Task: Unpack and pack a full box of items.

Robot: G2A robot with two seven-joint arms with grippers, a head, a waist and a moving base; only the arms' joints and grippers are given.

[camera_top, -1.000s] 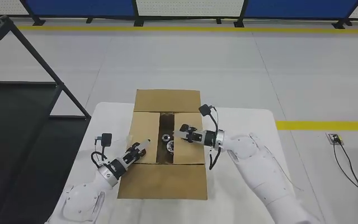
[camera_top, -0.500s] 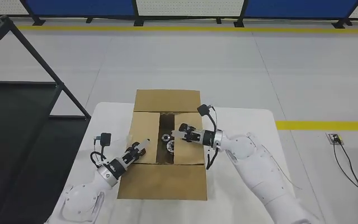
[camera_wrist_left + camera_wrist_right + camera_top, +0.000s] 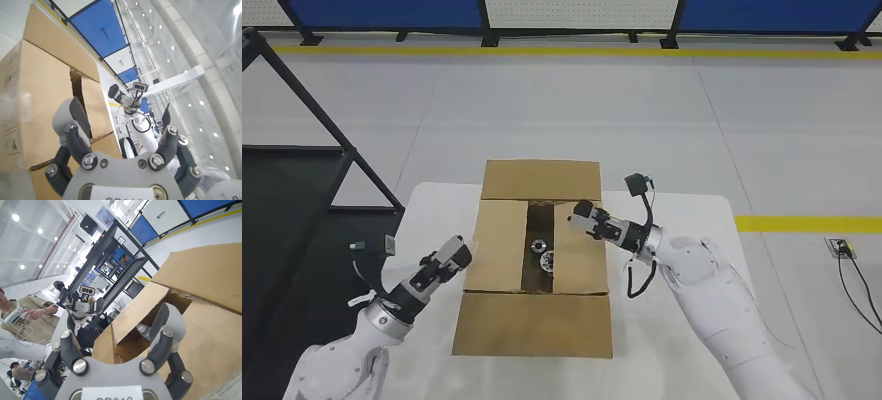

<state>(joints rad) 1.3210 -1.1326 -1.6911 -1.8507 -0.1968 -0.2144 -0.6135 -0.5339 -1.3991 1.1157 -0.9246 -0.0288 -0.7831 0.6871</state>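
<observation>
Both tools released, empty. I see right tool [image 3: 580, 213] over right flap [image 3: 582, 265] of box [image 3: 504, 250], nearer its front-to-back slot [image 3: 539, 222]; left tool [image 3: 454, 250] just outside the left wall.

The box [image 3: 504, 245] is plain tan, the table [image 3: 707, 210] white, and a bottle [image 3: 143, 330] inside looks whitish.
</observation>
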